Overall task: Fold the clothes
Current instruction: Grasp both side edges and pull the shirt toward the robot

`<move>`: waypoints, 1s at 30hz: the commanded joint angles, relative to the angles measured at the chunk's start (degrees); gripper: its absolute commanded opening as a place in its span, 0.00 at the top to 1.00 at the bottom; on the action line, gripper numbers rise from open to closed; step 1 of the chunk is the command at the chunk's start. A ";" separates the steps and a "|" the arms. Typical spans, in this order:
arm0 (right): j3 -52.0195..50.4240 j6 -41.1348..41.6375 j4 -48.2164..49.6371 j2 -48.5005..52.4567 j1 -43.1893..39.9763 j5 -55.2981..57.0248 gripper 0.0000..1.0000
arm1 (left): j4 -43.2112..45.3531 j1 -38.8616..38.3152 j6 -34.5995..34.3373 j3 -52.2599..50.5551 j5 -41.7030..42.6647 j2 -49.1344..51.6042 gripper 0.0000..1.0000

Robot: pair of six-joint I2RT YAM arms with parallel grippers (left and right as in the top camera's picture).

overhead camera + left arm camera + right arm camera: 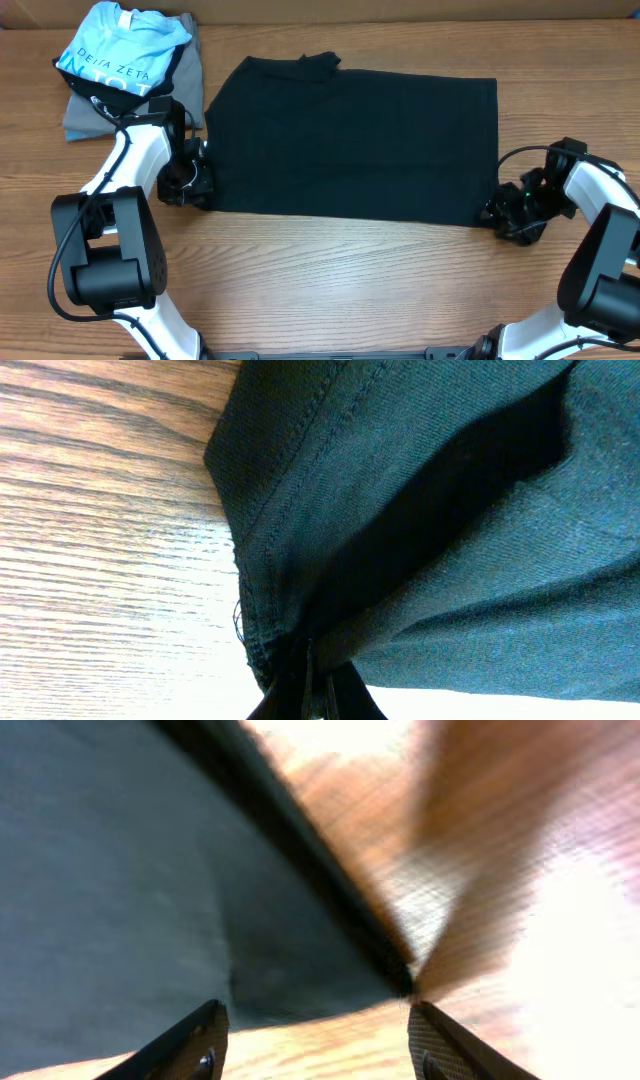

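Left pincer (314,695) clenched on black T-shirt (350,140) hem; right pincer (315,1017) released: pinch corner just ahead, lift evenly.

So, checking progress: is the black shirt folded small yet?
No: shirt lies flat, one broad rectangle; left gripper and right gripper at its near corners.

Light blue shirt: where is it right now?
Overhead view: the light blue shirt lies at the far left corner of the table, on top of the grey shirt, just left of the black T-shirt.
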 commanded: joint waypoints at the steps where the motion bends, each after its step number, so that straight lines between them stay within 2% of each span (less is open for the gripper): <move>1: -0.39 2.93 -0.70 0.15 -0.09 4.00 0.42 | -0.42 0.31 -1.03 1.20 -1.03 0.26 0.96; 5: -0.39 3.06 1.92 0.15 -0.09 2.93 0.50 | -0.63 0.31 -1.01 1.20 -1.05 0.26 0.96; 7: -0.39 3.10 2.86 0.15 -0.09 2.29 0.59 | -0.61 0.31 -1.03 1.20 -1.05 0.26 0.96; 14: -0.39 3.08 3.67 0.15 -0.09 2.36 0.76 | -0.83 0.35 -0.59 1.31 -1.07 0.26 0.96; 16: -0.37 3.41 2.43 0.15 -0.09 3.23 0.91 | -1.09 0.35 -0.31 1.31 -1.14 0.26 0.96; 17: -0.37 4.79 1.01 0.15 -0.09 5.07 0.96 | -1.66 0.35 -0.15 1.38 -1.40 0.26 0.96; 21: -0.37 8.68 -3.32 0.15 -0.09 12.50 0.96 | -6.29 0.50 -0.87 2.69 -5.44 0.26 0.96; 25: -0.37 8.83 -5.49 0.15 -0.09 12.66 0.96 | -11.80 1.86 -1.92 5.18 -6.97 0.26 0.95; 28: -0.37 8.83 -5.66 0.15 -0.09 12.61 0.96 | -14.14 2.60 -1.90 6.40 -6.99 0.26 0.90; 29: -0.37 8.83 -5.68 0.15 -0.09 12.59 0.91 | -14.67 2.78 -1.90 6.71 -6.97 0.26 0.88; 30: -0.37 8.83 -5.70 0.15 -0.09 12.59 0.81 | -14.86 2.89 -1.88 6.95 -6.97 0.26 0.85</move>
